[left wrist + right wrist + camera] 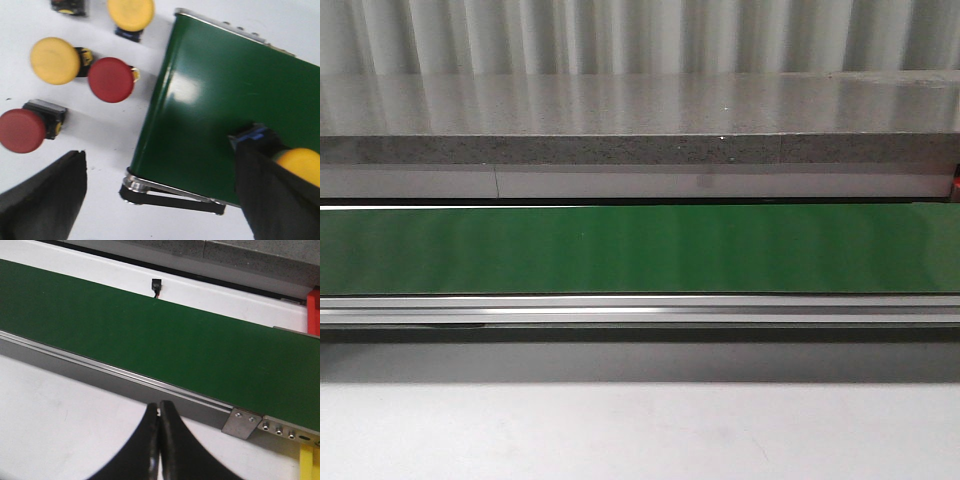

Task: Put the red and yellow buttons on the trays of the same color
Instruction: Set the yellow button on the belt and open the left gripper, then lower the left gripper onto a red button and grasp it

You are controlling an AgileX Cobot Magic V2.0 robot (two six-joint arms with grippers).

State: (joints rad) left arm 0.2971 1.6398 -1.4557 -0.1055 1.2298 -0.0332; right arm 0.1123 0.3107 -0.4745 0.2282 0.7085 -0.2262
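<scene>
only left wrist shows buttons: yellow button (301,165) at left gripper (162,195), others on table.

A grey speckled stone ledge (640,148) runs below pale corrugated wall panels (640,35), softly lit.

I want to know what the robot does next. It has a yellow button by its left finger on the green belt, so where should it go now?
Probably the left gripper should leave the yellow button on the green belt and move to the next button. The button already sits on the belt near its end, and the belt looks bare in the front view.
</scene>
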